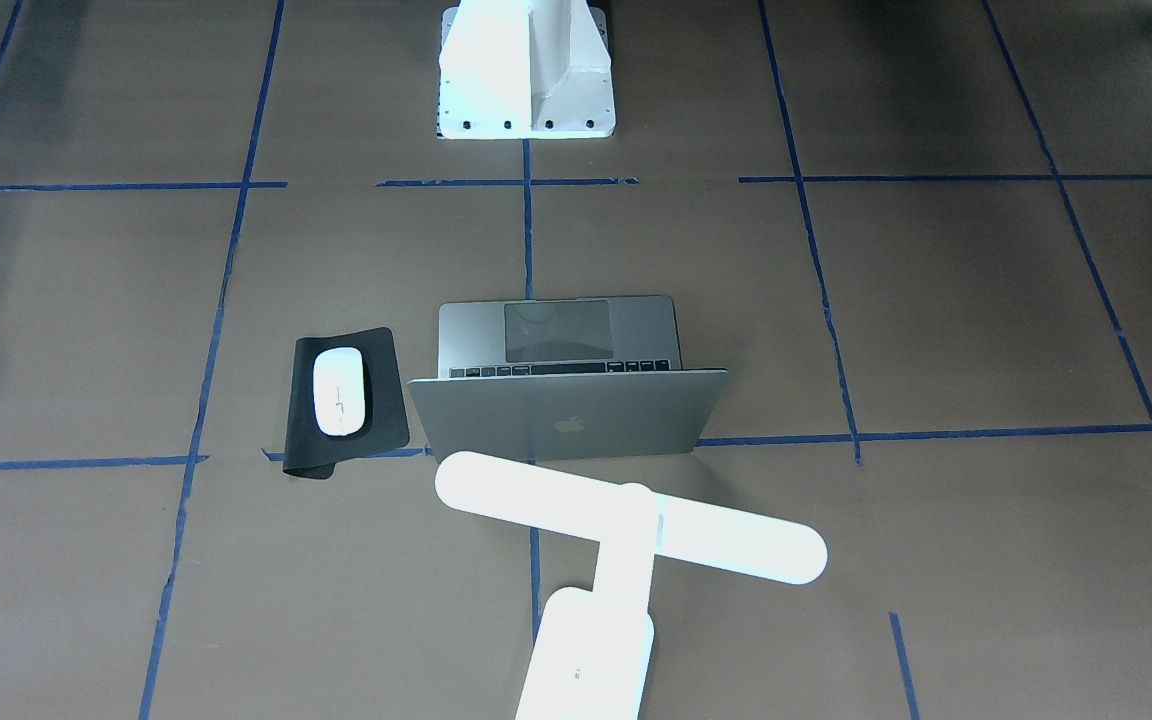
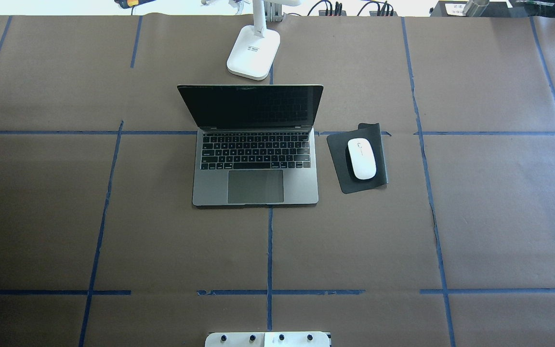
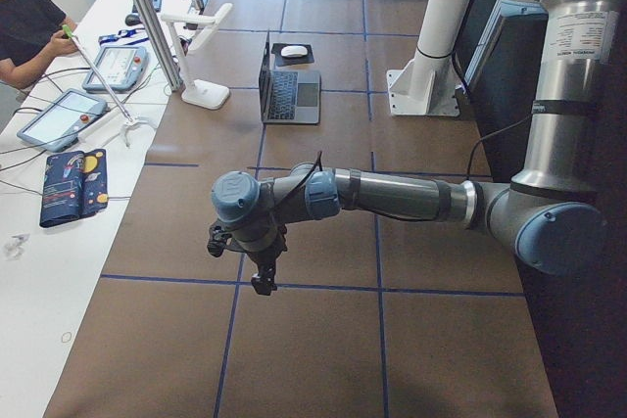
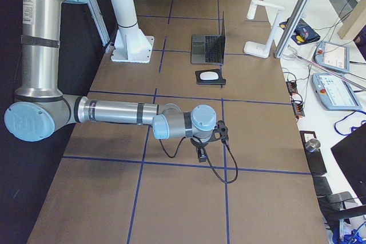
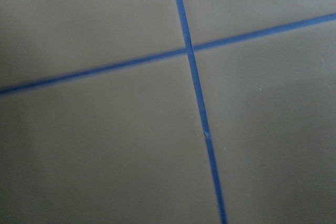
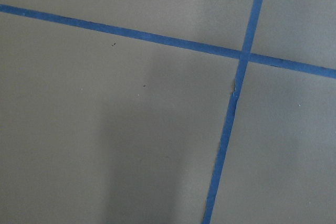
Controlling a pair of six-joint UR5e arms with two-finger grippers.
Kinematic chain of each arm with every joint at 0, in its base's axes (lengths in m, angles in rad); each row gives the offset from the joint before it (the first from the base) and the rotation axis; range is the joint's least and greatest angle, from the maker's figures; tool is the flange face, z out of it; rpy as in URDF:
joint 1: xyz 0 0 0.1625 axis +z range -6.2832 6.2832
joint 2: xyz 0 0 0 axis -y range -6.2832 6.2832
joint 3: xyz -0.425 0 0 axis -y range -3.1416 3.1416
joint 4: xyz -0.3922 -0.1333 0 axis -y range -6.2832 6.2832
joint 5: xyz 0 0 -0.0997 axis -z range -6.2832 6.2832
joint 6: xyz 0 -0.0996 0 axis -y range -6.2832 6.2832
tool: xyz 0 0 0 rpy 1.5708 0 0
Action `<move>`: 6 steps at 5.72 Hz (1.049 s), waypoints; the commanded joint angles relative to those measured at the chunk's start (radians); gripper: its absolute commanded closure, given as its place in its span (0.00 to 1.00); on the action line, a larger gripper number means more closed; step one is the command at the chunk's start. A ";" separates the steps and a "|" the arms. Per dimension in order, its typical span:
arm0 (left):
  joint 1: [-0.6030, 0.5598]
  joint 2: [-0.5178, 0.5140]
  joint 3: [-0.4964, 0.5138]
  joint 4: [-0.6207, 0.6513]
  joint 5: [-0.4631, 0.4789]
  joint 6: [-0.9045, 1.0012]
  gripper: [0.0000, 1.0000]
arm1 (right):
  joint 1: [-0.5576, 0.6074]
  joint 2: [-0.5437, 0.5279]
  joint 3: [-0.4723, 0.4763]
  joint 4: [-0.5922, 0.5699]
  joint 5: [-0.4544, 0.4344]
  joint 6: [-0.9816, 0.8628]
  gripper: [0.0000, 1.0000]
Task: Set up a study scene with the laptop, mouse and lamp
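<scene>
While left gripper (image 3: 263,286) and right gripper (image 4: 201,157) hang well apart from laptop (image 2: 301,185), parted or together cannot tell

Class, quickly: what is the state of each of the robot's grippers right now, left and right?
Left gripper: cannot be told; it shows only in a side view.
Right gripper: cannot be told, for the same reason.

Obstacles, overhead view: laptop (image 2: 256,144) standing open at frame centre; lamp (image 2: 253,53) crowding just behind its lid; mouse (image 2: 361,158) sitting on mouse pad (image 2: 369,185), near right. Open table (image 2: 113,231) stretching across lower frame and both sides.
</scene>
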 commanded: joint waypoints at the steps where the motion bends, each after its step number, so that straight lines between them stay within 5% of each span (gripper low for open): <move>1: 0.000 0.057 -0.018 -0.103 -0.063 -0.110 0.00 | 0.045 -0.018 -0.006 -0.028 0.001 0.000 0.00; 3: 0.000 0.049 -0.076 -0.096 0.045 -0.166 0.00 | 0.045 -0.012 -0.009 -0.027 -0.041 0.013 0.00; 6: 0.005 0.029 0.002 -0.149 0.043 -0.225 0.00 | 0.042 0.011 -0.009 -0.104 -0.060 0.013 0.00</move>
